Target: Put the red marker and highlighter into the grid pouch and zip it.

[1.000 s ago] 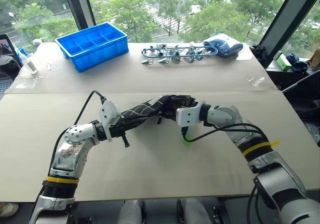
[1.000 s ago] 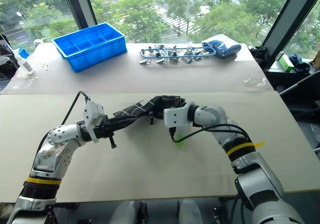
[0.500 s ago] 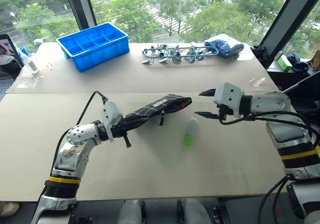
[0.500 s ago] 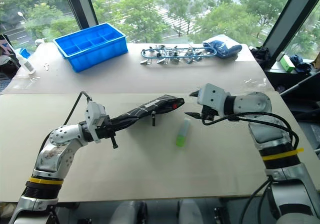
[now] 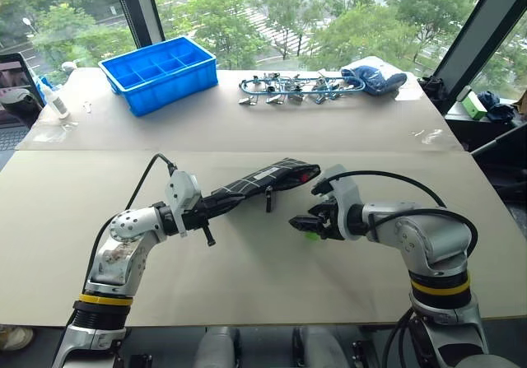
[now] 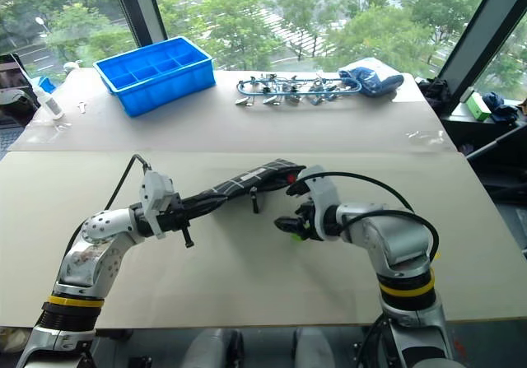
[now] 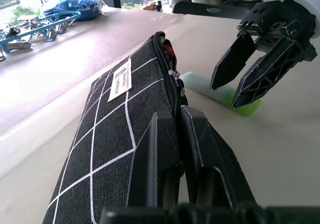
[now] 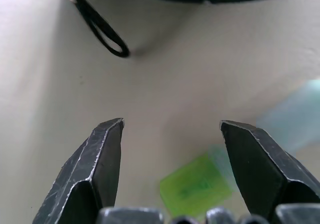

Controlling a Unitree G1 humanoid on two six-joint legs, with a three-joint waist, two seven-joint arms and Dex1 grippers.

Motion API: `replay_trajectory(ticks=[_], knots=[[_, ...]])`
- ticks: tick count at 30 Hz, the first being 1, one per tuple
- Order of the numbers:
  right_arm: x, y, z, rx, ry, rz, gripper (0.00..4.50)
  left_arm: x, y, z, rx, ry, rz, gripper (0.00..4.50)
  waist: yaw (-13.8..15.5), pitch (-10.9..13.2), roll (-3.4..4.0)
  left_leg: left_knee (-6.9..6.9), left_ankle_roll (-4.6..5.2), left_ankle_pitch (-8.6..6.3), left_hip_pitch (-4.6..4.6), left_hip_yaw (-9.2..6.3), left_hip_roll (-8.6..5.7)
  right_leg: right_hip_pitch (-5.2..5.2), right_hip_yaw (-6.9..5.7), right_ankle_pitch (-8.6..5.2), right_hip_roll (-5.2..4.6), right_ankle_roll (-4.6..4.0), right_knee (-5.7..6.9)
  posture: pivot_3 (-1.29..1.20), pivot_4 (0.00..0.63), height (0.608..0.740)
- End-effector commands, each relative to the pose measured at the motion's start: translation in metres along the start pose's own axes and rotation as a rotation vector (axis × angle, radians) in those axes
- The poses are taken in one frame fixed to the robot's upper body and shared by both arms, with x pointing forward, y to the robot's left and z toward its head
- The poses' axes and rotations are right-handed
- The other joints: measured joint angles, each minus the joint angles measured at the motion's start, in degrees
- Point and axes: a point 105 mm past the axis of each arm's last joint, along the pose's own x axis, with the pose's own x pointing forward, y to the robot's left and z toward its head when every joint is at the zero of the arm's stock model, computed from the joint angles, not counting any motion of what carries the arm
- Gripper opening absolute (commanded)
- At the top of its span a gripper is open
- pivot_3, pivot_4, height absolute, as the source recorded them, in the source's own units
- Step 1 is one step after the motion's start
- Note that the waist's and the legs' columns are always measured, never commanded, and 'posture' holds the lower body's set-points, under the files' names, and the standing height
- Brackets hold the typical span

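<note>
Left wrist view: we see left gripper (image 7: 179, 134) clamped on grid pouch (image 7: 120, 129) rim, holding it off worktop (image 5: 247, 286), mouth exposed, red marker (image 7: 168, 50) cap inside. Right gripper (image 8: 170, 134) wide, empty, straddling highlighter (image 8: 196, 190) lying beside pouch mouth, we judge for pickup.

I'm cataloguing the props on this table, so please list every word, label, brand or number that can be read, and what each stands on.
Nothing here can be read.
White label on the grid pouch: lines of small print, too blurred to read.
Highlighter: no print can be made out.
Blue bin: no marking shows.
White bottle at the table's far left edge: any label is too small to read.
</note>
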Motion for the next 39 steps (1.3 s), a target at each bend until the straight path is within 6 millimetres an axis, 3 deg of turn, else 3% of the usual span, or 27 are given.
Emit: replay_trajectory(ticks=[1, 7, 12, 19, 29, 34, 39], knots=[[-0.014, -0.01, 0.019, -0.023, -0.074, -0.086, 3.44, 0.0, -0.001, 0.014, 0.045, -0.041, -0.001, 0.0, -0.07, 0.0, 0.0, 0.0, 0.0, 0.0, 0.01, 0.0, 0.0, 0.0, 0.0, 0.0, 0.02, 0.0, 0.01, 0.0, 0.15, 0.74], [-0.022, -0.007, 0.027, -0.045, -0.096, -0.062, 3.44, 0.0, -0.002, 0.013, 0.042, -0.039, -0.002, 0.0, -0.29, 0.0, 0.0, -0.04, 0.0, 0.0, 0.03, -0.05, 0.07, -0.01, -0.01, -0.02, 0.14, -0.03, 0.02, 0.0, 0.15, 0.74], [-0.012, -0.008, 0.008, 0.015, -0.057, -0.104, 3.44, 0.002, -0.001, 0.013, 0.039, -0.044, -0.003, 0.0, -0.41, 0.0, 0.0, -0.04, 0.0, 0.0, 0.01, -0.07, 0.06, 0.0, -0.02, -0.02, 0.12, -0.02, 0.01, 0.0, 0.15, 0.74], [-0.005, -0.02, -0.001, 0.114, -0.049, -0.218, 3.44, 0.003, -0.002, 0.011, 0.034, -0.045, -0.006, 0.0, -0.77, 0.0, 0.0, -0.04, 0.0, 0.0, 0.02, -0.07, 0.07, -0.01, -0.01, -0.03, 0.13, -0.02, 0.03, 0.0, 0.15, 0.74], [0.014, 0.005, -0.016, 0.139, -0.006, -0.171, 3.44, 0.003, 0.0, 0.009, 0.034, -0.044, -0.005, 0.0, -1.26, 0.0, 0.0, -0.09, 0.0, 0.0, 0.04, -0.08, 0.07, 0.0, -0.01, -0.03, 0.14, -0.02, 0.02, 0.0, 0.15, 0.74], [0.018, 0.004, -0.023, 0.1, 0.016, -0.2, 3.44, 0.003, 0.001, 0.008, 0.035, -0.045, -0.005, 0.0, -1.33, 0.0, 0.0, -0.09, 0.0, 0.0, 0.06, -0.09, 0.08, 0.01, -0.01, -0.04, 0.15, -0.02, 0.01, 0.0, 0.15, 0.74], [0.016, -0.008, -0.035, 0.048, 0.029, -0.252, 2.09, 0.001, 0.002, 0.006, 0.036, -0.044, 0.0, 0.0, -1.22, -0.02, -0.03, -0.09, 0.0, 0.0, 0.12, -0.1, 0.07, 0.09, -0.03, -0.05, 0.13, -0.02, -0.01, 0.0, 0.15, 0.74]])
